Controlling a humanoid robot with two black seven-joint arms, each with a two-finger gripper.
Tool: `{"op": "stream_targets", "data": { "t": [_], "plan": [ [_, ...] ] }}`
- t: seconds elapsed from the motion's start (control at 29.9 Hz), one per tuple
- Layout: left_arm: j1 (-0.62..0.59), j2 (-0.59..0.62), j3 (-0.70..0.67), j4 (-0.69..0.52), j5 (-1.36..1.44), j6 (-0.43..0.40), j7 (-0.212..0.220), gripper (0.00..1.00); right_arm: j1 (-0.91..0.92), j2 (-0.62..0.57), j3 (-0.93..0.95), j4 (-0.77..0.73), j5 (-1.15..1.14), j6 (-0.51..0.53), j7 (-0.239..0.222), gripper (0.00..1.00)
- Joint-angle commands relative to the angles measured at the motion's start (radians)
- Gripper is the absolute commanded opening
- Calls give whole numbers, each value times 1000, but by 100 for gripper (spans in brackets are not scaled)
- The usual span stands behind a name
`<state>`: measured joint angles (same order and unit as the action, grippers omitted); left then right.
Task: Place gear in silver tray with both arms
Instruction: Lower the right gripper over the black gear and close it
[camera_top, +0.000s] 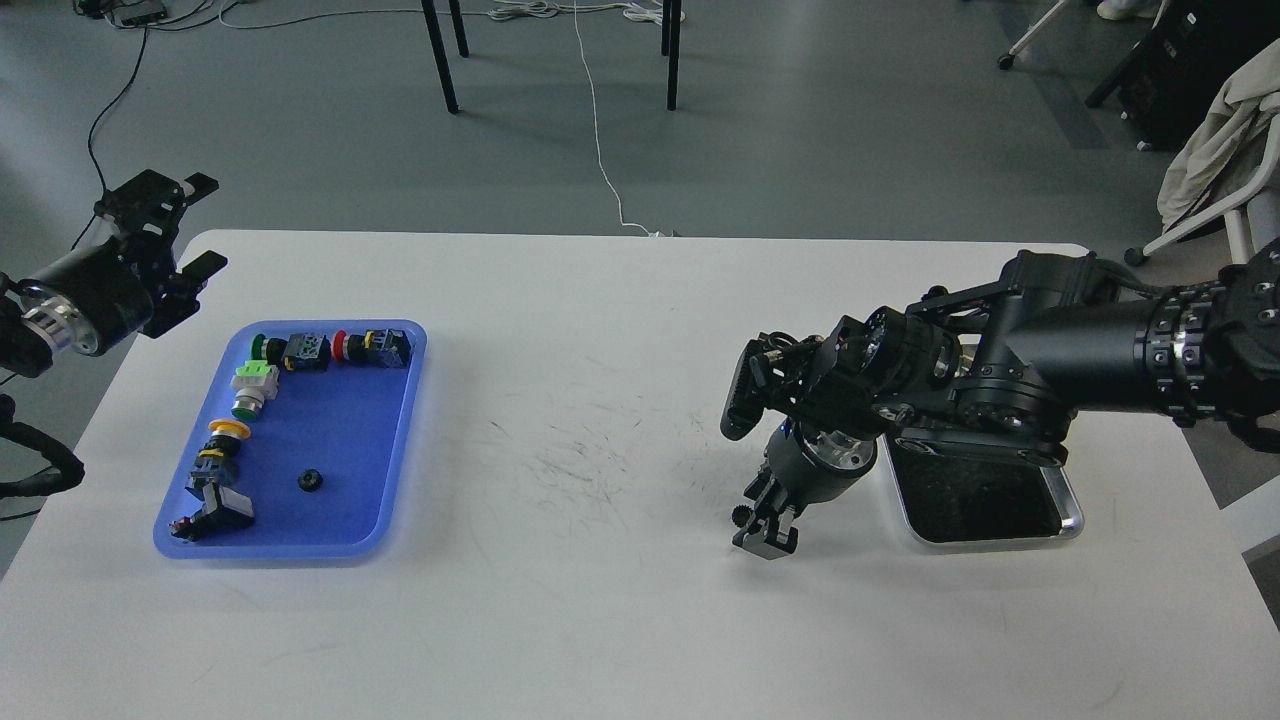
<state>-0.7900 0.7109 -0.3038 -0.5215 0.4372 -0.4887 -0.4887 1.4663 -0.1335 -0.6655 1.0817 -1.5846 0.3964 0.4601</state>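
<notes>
I seem to work in a lab or test room — grey floor (850, 150) with loose cables (598, 150) at frame top, a scuffed white table (600, 600) below.

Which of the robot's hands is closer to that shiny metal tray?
The right one. The right hand hangs over the white table just to the left of the silver tray. The left hand is far away, past the blue tray at the table's far left corner.

Right arm (1000, 385) hides the silver tray's (1070, 520) far half.
</notes>
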Motion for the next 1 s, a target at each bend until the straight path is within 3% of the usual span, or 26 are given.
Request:
{"op": "stream_targets", "data": {
  "t": [0.0,0.43,0.97],
  "plan": [
    [0,-2,0,0,-2,0,0,98,-3,2,0,-6,0,-1,0,49],
    [2,-10,0,1,0,0,0,98,-4,3,0,-6,0,-1,0,43],
    [6,-11,0,8,0,0,0,98,-4,6,0,-9,0,-1,0,28]
  ]
}}
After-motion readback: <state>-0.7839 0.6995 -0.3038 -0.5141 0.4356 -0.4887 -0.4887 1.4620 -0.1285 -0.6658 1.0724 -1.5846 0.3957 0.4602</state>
